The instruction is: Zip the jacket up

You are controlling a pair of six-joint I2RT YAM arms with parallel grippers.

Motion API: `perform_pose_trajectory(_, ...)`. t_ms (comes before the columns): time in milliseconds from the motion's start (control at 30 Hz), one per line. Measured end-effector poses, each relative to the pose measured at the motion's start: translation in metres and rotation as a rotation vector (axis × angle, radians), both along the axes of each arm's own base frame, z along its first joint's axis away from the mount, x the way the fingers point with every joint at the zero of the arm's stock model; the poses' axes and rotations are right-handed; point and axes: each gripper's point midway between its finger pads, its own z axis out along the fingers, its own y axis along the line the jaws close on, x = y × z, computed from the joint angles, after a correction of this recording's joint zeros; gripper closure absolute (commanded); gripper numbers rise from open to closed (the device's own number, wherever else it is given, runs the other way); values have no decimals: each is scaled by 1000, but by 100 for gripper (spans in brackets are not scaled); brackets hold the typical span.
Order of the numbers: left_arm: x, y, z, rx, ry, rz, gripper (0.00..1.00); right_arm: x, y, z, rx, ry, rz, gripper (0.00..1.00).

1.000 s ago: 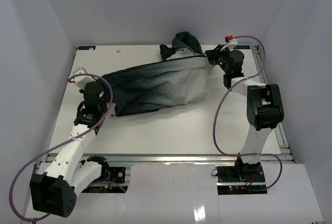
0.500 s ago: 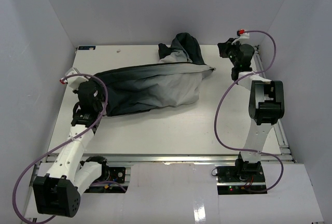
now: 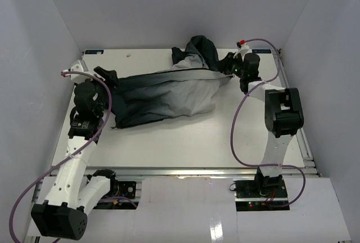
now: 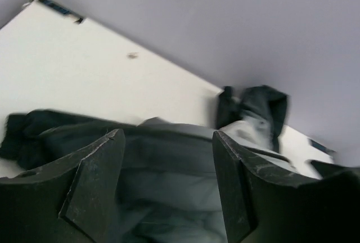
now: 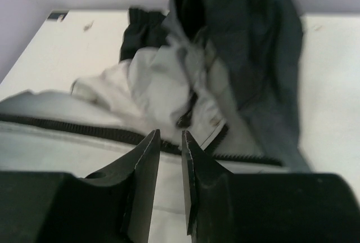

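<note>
Jacket (image 3: 169,94) is lying lengthwise across far half of desk (image 3: 185,147), running left to right. It's dark at left end, fading to grey twd right. Hood (image 3: 199,49) is bunching up at far ctr-right. Zipper (image 3: 185,73) is running along jacket's far edge.

Left end effector (image 4: 169,136) is hanging over jacket's left end, jaws standing wide apart w/ nothing btwn them. Right end effector (image 5: 169,136) is hovering at jacket's right end, just right of hood. Its fingers are parting only a slit, w/ nothing in the gap. Can't tell if it's touching fabric.

Dark strip (image 3: 93,52) is sitting at desk's far-left corner, any print too small to read.

Jacket's left end is lying near desk's left edge. Its right end is stopping short of right edge, w/ right arm standing in that space. Near hem is lying well back from near edge, leaving a wide white band of desk btwn jacket & the 2 arm bases. White walls (image 3: 34,57) are closing in left, far & right sides. Purple cables (image 3: 236,136) are looping off both arms.
</note>
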Motion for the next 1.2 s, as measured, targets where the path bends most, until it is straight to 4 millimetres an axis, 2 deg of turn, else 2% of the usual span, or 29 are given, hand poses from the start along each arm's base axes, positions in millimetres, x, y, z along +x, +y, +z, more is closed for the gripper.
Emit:
perform_pose_trajectory(100,5,-15,41,0,-70,-82,26,-28,27,-31,8,83,40,75)
perform_pose_trajectory(167,9,-23,51,4,-83,-125,26,-51,43,-57,-6,139,51,75)
perform_pose_trajectory(300,23,-49,35,26,-45,-262,26,-109,71,-102,-46,227,79,74)
perform_pose_trajectory(400,46,-81,5,41,14,-428,28,-145,82,-115,-58,242,95,74)
perform_pose_trajectory(500,72,-115,-45,54,126,-578,28,-168,86,-113,-38,228,111,74)
perform_pose_trajectory(600,85,-162,-95,110,241,-731,26,-186,79,-112,-24,208,97,69)
perform_pose_trajectory(700,87,-215,-119,212,279,-903,25,-196,75,-107,-15,185,96,61)
perform_pose_trajectory(767,86,-244,-122,268,279,-998,24,-200,74,-99,-13,164,98,54)
perform_pose_trajectory(800,86,-253,-123,288,284,-1026,24,-200,73,-91,-10,145,97,51)
perform_pose_trajectory(867,84,-270,-125,325,291,-1073,22,-199,72,-76,-3,106,92,36)
perform_pose_trajectory(933,81,-277,-133,351,310,-1077,19,-198,70,-59,6,70,83,31)
perform_pose_trajectory(1067,68,-294,-158,398,381,-1072,18,-197,62,-11,44,-28,40,26)
perform_pose_trajectory(1200,58,-311,-191,408,464,-1062,17,-192,42,13,51,-64,-62,24)
